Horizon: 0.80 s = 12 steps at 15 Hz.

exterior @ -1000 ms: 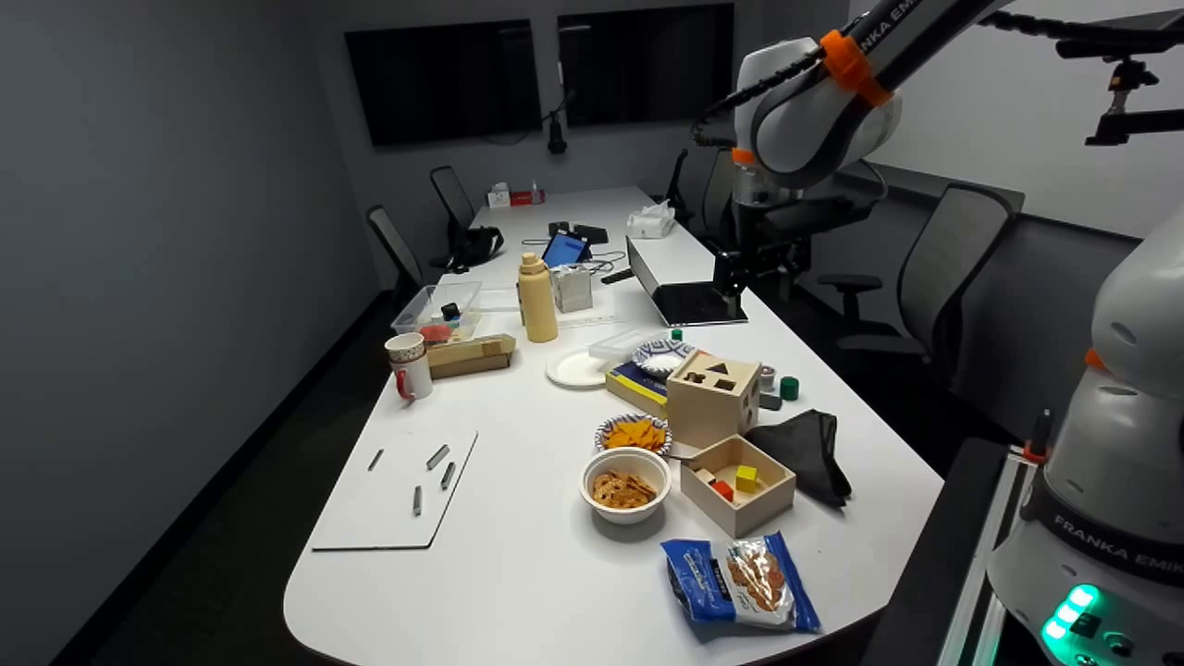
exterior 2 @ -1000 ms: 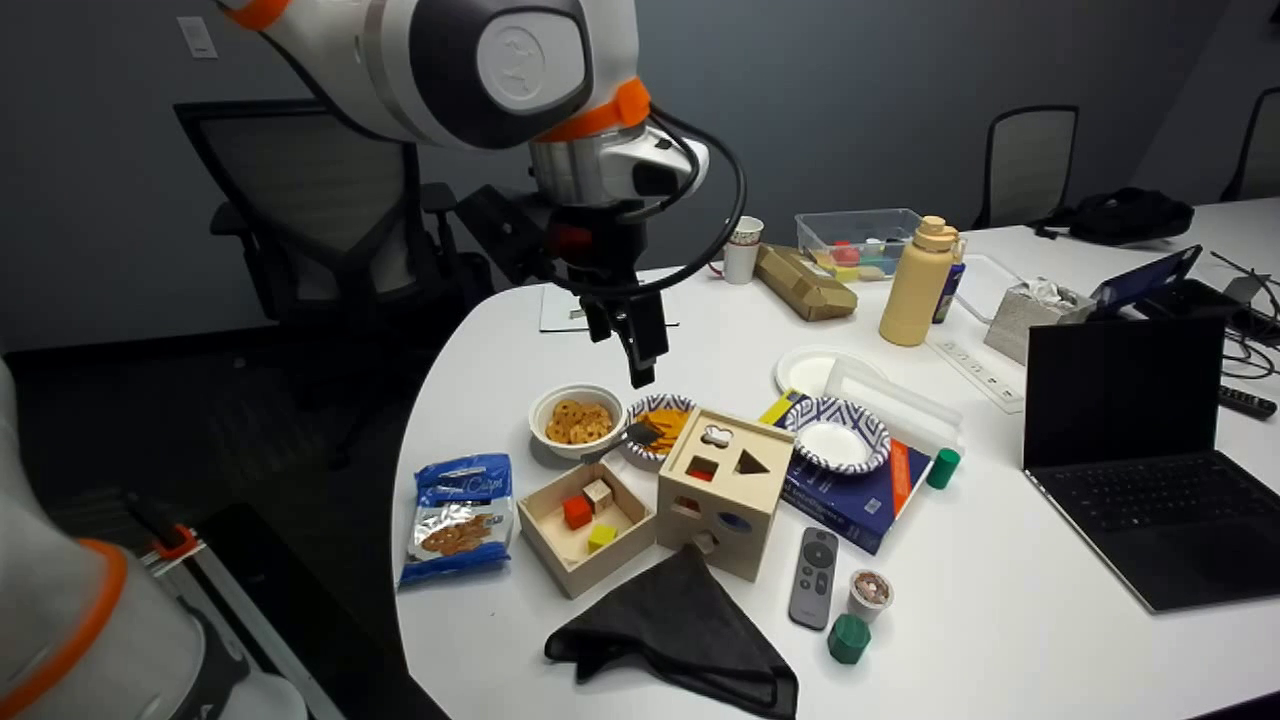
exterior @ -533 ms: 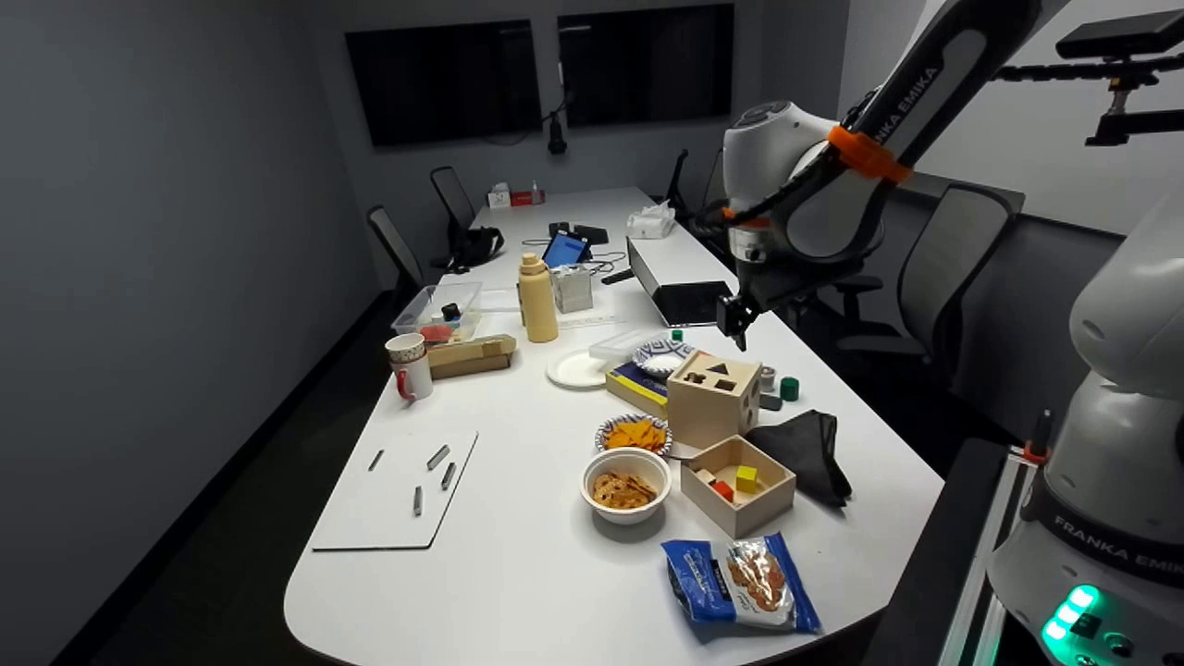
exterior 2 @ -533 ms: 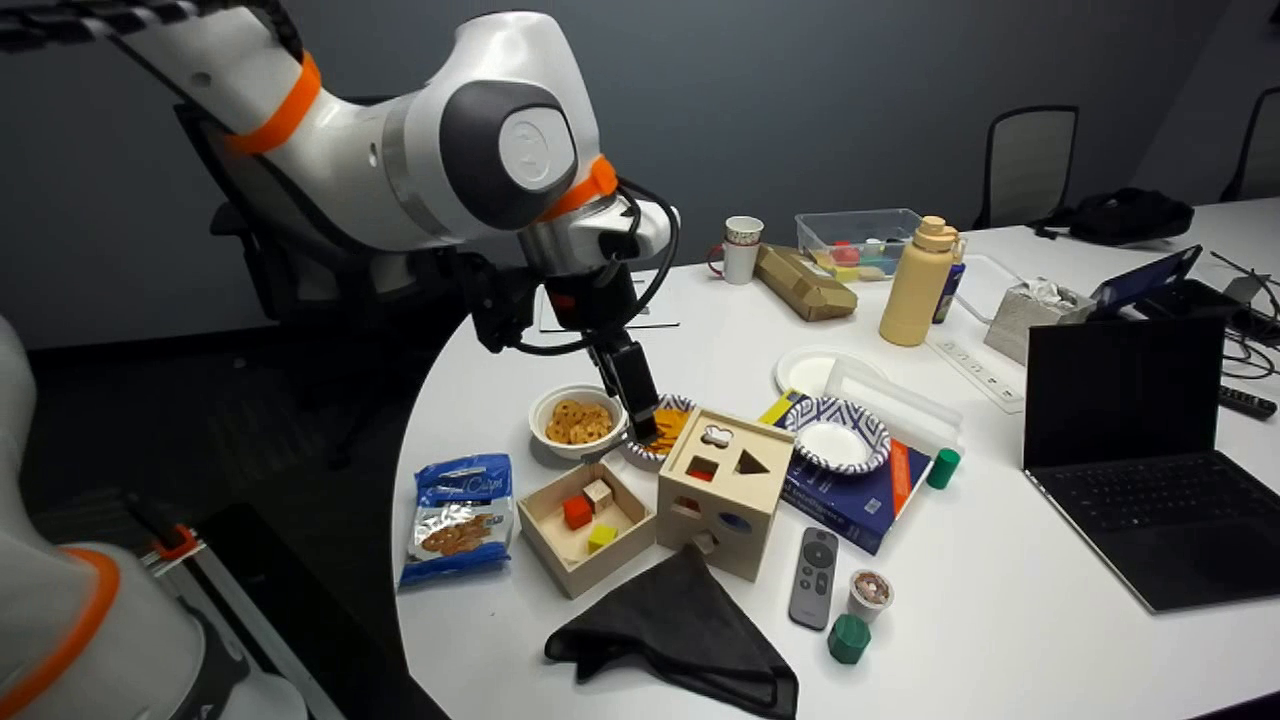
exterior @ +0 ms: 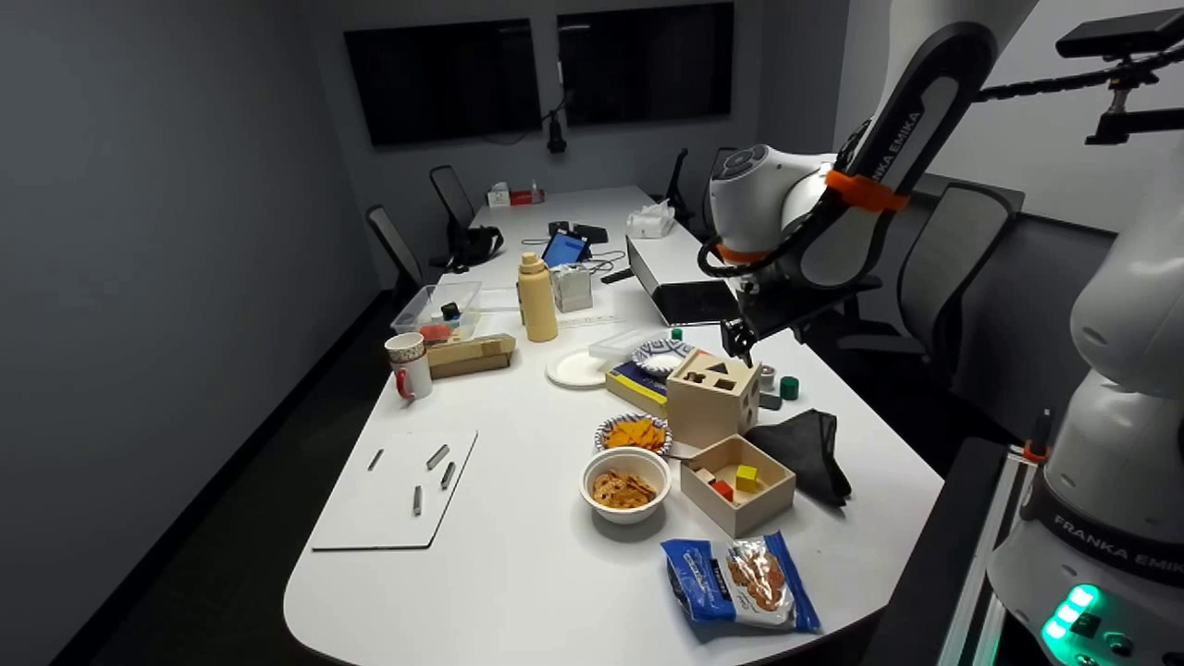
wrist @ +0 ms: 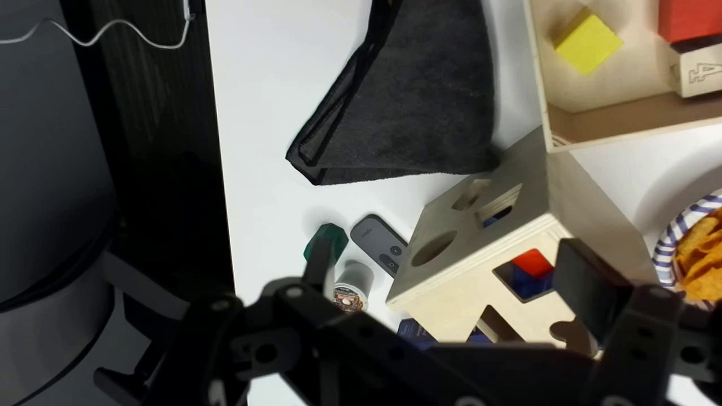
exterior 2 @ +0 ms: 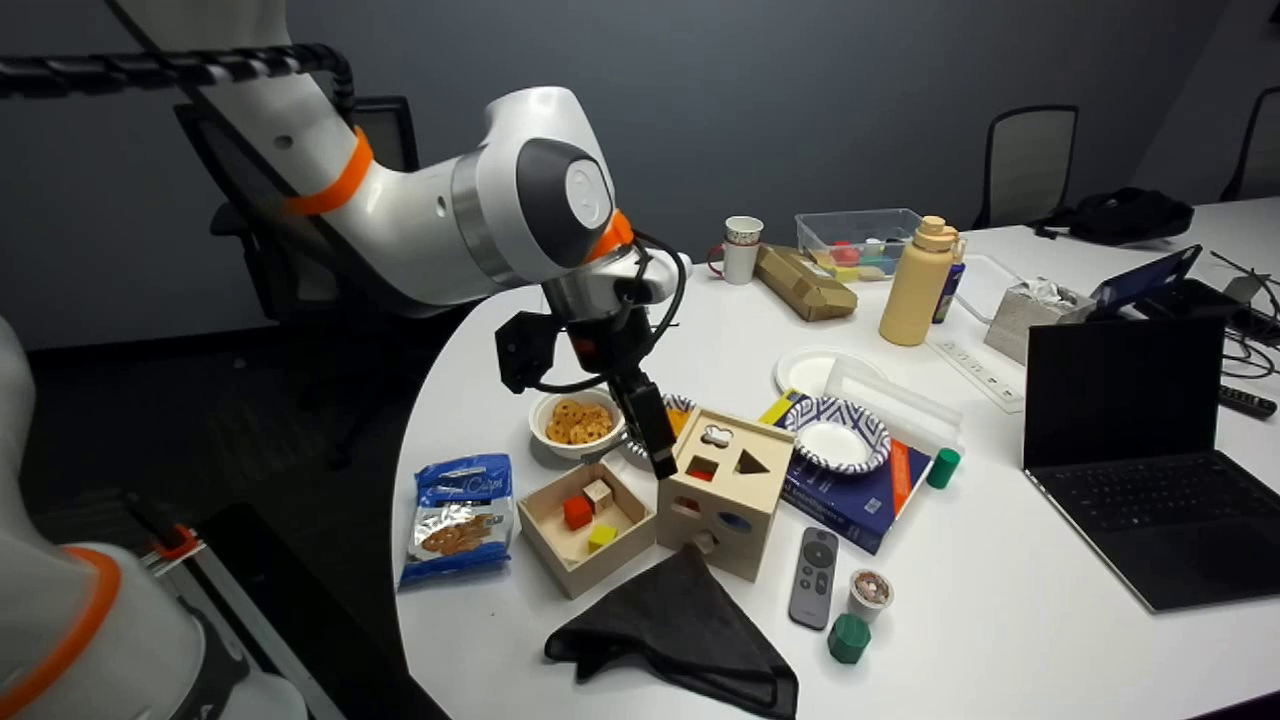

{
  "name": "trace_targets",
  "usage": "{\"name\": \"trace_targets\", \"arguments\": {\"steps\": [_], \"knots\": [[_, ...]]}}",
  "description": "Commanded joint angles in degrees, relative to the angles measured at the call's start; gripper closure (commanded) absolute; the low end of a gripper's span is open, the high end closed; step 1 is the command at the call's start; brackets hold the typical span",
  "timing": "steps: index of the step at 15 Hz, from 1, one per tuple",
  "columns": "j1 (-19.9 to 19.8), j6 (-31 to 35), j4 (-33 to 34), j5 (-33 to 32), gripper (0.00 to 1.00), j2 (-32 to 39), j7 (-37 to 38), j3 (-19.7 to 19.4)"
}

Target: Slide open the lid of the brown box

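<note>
Robot arm [exterior 2: 430, 225] lower than a second ago, its gripper [wrist: 453, 262] down by the brown box [exterior 2: 725, 500]

The gripper hangs at a slant close to an upper edge of the box, a pale wooden cube with shapes cut in its faces. Its fingers [wrist: 592, 287] stand wide apart in the wrist view and hold nothing. Whether a fingertip brushes the wood I can't tell; the angle is poor. The lid [exterior 2: 724, 455] is the box's top panel, with a triangle, a square and a rounded figure cut through, and it covers the whole top.

Just beside the box sits a low open wooden tray [exterior 2: 615, 557] with a red block [exterior 2: 577, 512], a yellow block [exterior 2: 601, 538] and a plain wooden block [exterior 2: 597, 494] in it. A black cloth [exterior 2: 685, 635] lies near both, and a bowl [exterior: 603, 435] of orange chips [exterior: 636, 433] stands close by. A patterned bowl [exterior 2: 832, 443] rests on a blue book [exterior 2: 850, 508], and a grey remote [exterior 2: 813, 590] lies near it on the table [exterior 2: 960, 600].
</note>
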Motion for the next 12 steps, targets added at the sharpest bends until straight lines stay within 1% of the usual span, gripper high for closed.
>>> {"name": "trace_targets", "arguments": {"steps": [1,6,9,12], "knots": [[3.1,2.6,5.6,1.1,0.00,7.1,-0.4,-4.5],[5.8,6.9,11.1,7.2,0.00,13.7,-5.8,-8.4],[7.5,8.1,13.5,11.6,0.00,16.9,-9.4,-9.9],[9.8,7.4,16.3,14.5,0.00,19.6,-12.0,-11.6]]}}
